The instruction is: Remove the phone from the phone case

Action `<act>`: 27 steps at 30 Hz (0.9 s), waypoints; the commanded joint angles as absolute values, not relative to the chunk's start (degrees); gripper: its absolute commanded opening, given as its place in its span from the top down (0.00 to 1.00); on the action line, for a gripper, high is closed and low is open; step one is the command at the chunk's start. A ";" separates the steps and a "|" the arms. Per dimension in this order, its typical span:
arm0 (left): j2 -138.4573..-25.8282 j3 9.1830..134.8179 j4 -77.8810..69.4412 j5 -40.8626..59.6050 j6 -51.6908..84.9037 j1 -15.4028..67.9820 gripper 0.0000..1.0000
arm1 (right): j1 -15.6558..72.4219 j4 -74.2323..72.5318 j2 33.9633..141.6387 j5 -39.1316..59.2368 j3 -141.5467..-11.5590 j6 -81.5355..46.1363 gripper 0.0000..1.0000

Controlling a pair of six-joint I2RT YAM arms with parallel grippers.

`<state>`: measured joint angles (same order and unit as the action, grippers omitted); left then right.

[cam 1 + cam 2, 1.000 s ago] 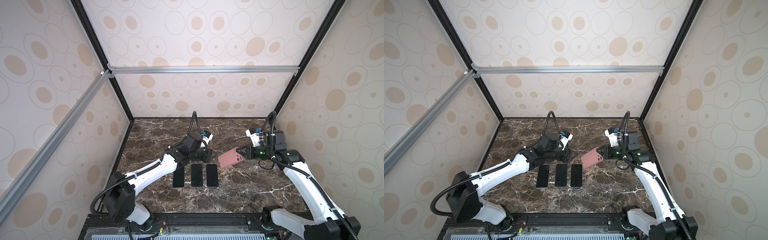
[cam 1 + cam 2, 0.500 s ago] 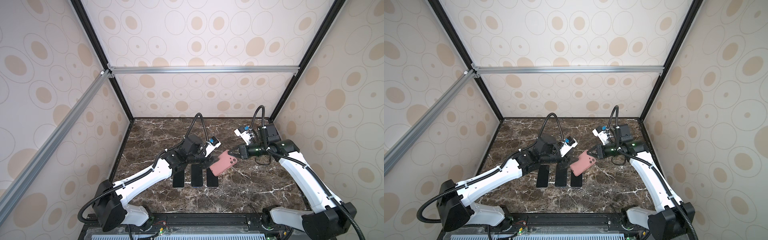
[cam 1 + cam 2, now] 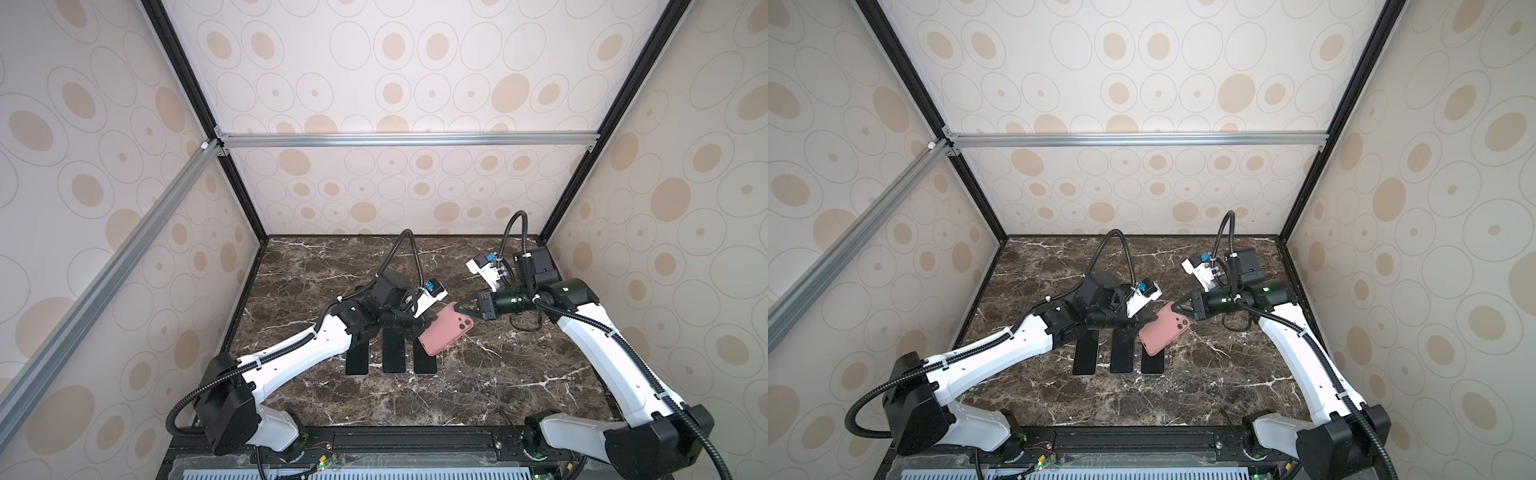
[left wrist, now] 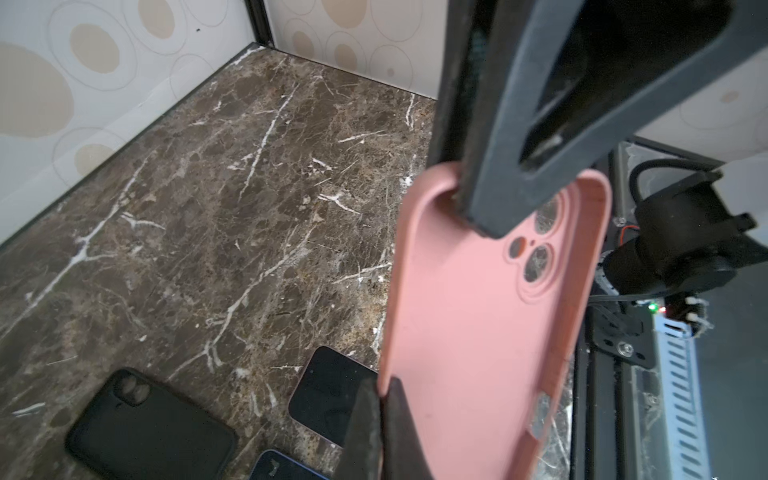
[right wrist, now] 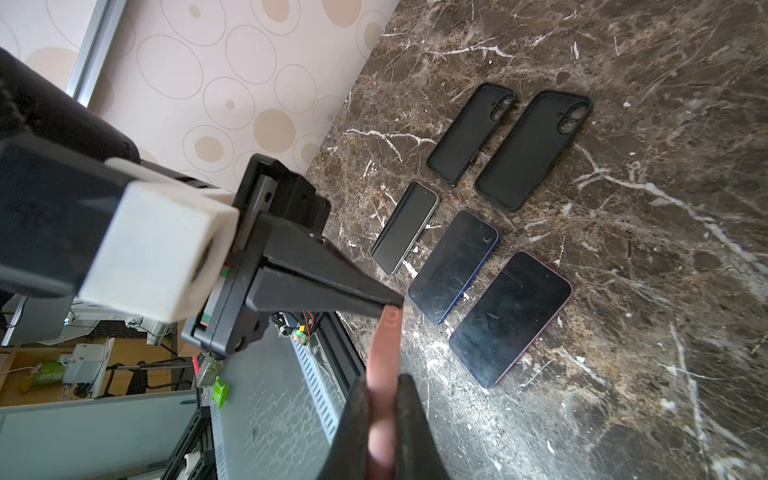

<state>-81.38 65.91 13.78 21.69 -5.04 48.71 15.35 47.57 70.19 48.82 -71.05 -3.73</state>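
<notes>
A pink phone case (image 3: 444, 334) (image 3: 1163, 330) hangs tilted in the air above the marble table, held at both ends. My right gripper (image 3: 457, 309) (image 5: 382, 382) is shut on its end near the camera cut-outs. At the opposite end, my left gripper (image 3: 427, 327) (image 4: 384, 386) is shut on its thin side wall. In the left wrist view the pink phone case (image 4: 478, 332) shows a bare inner face, and marble shows through its lens holes. No phone is inside it. Three bare phones (image 5: 405, 226) (image 5: 455, 266) (image 5: 511, 318) lie face up in a row below.
Two empty black cases (image 5: 471, 133) (image 5: 534, 149) lie beyond the phone row; in both top views my left arm covers them. The phone row (image 3: 394, 353) sits mid-table, partly under the pink case. Patterned walls close in the table on three sides.
My right arm has carried the pink case leftward over the phone row. My left gripper moved in to meet it and shut on the case's edge.
</notes>
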 commanded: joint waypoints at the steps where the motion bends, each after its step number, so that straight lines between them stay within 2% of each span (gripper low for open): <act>1: -80.89 67.82 12.59 21.82 -5.00 49.13 1.00 | 15.73 47.52 69.66 49.04 -72.25 -4.40 1.00; 2: -80.70 67.41 11.92 21.16 -4.21 49.12 1.00 | 15.73 47.03 69.33 47.62 -72.17 -5.02 0.99; 5: -81.36 66.62 9.67 14.39 0.80 49.06 1.00 | 15.73 43.17 67.33 38.54 -70.80 -9.31 0.46; 6: -82.26 66.86 9.41 10.00 3.56 49.05 1.00 | 15.73 40.23 66.36 34.46 -69.08 -12.08 0.31; 7: -83.23 67.33 9.47 6.67 5.94 49.04 1.00 | 15.73 37.51 65.74 31.08 -67.46 -14.21 0.22; 9: -86.03 68.60 10.04 0.57 10.27 49.05 1.00 | 15.73 33.54 65.17 26.79 -64.77 -17.74 0.19; 16: -97.47 77.55 16.81 -11.87 24.24 47.05 1.00 | 15.73 24.41 65.69 14.34 -57.78 -24.03 0.18; 19: -103.12 83.63 21.55 -11.73 28.81 45.96 1.00 | 17.84 21.54 67.18 8.93 -55.93 -26.67 0.17; 23: -109.08 89.35 23.99 -7.07 33.16 43.59 1.00 | 20.45 18.72 69.47 3.98 -54.25 -25.94 0.09; 27: -116.50 96.89 30.56 -4.25 36.88 40.69 1.00 | 21.08 17.13 71.52 3.05 -53.46 -26.09 0.08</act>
<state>-112.71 91.46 23.81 -5.85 30.76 42.85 20.64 20.16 70.65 6.72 -54.33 -24.88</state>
